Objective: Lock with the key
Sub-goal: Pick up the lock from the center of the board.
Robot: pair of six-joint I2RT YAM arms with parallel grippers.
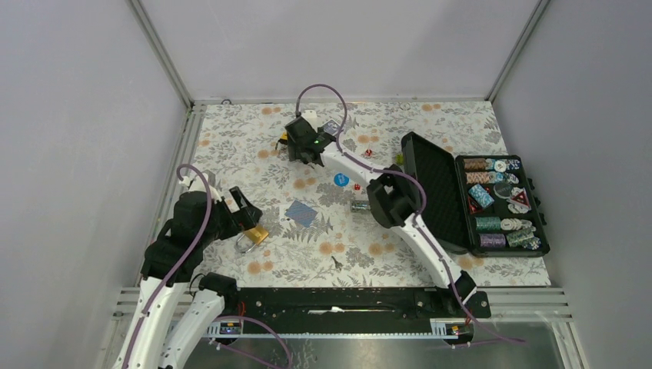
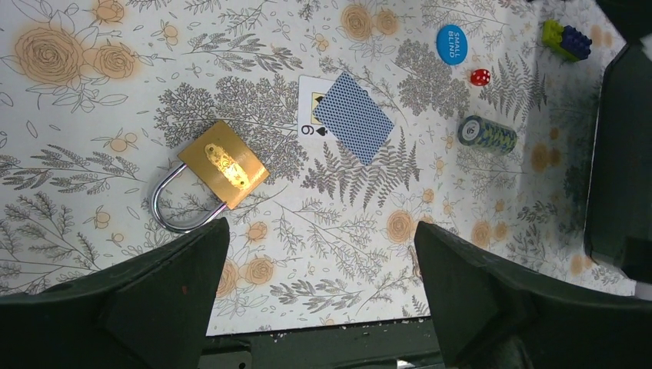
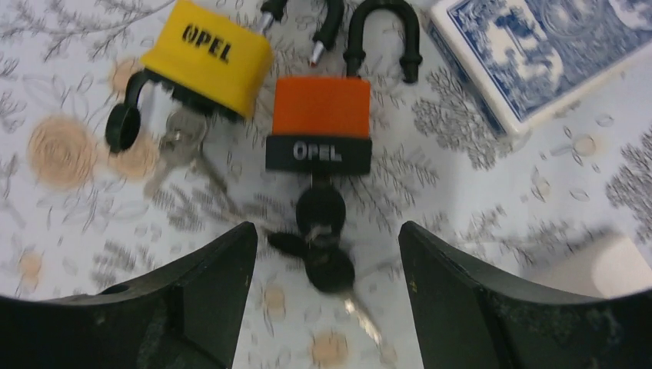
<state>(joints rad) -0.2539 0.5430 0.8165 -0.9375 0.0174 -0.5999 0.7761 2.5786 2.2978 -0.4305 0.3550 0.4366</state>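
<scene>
Right wrist view: the orange padlock (image 3: pixel 321 115) is seen at 12 o'clock of the right gripper (image 3: pixel 327 234), whose fingers are held apart. Its black-headed key (image 3: pixel 320 211) is set in its base and lies between them on the worktop (image 3: pixel 477 200). "OPEL" is read on it and on the yellow padlock (image 3: pixel 211 58) at 11 o'clock. In the left wrist view a brass padlock (image 2: pixel 223 164) is shown at 10 o'clock of the left gripper (image 2: pixel 321 231), likewise spread, and "SMALL BLIND" is read on a blue chip (image 2: pixel 451 43). None of this lettering is resolved from the top external view.

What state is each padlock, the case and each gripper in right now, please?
Orange padlock: shackle open, key inserted.
Yellow padlock: keys at its base, shackle state unclear.
Brass padlock: shackle appears shut, no key visible.
Poker chip case: lid open.
Left gripper: open, empty.
Right gripper: open, empty.
</scene>
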